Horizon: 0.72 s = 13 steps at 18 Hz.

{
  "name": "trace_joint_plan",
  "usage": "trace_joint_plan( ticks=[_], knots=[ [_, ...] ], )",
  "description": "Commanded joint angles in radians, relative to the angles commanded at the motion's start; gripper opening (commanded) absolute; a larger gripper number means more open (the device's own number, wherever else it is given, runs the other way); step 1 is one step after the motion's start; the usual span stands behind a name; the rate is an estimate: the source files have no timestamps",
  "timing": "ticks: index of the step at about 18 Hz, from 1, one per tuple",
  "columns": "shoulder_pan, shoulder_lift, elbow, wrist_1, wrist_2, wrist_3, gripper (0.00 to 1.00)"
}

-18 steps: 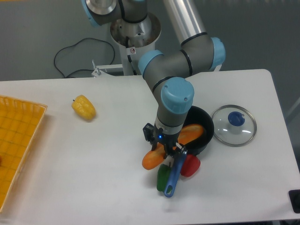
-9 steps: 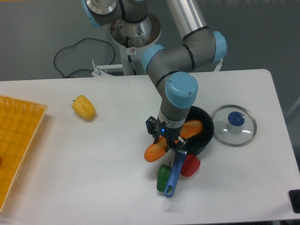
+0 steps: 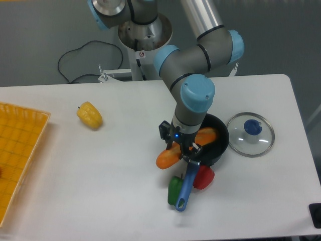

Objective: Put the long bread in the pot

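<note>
currently i log the tool (image 3: 182,151) clamped on the long bread (image 3: 169,158), its upper end over the pot (image 3: 218,131), its lower end jutting past the rim above the bench (image 3: 100,170).

A grey UR5e arm with light blue joint caps reached down from its base at the top of the view, bent at an elbow, then dropped its wrist straight down. The gripper (image 3: 180,150) pointed downward, its two dark fingers (image 3: 191,153) closed on the long bread (image 3: 170,157).
</note>
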Motion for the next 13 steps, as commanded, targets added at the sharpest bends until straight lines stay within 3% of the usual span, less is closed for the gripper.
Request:
trace_joint_plan(
  ticks=[2, 3, 5, 13],
  knots=[
    [0.002, 0.000, 0.005, -0.009, 0.000, 0.000, 0.58],
    [0.002, 0.000, 0.008, -0.015, 0.000, 0.000, 0.66],
    [0.011, 0.000, 0.018, -0.029, -0.029, 0.002, 1.00],
    [0.012, 0.034, 0.044, -0.041, -0.061, 0.003, 1.00]
  ],
)
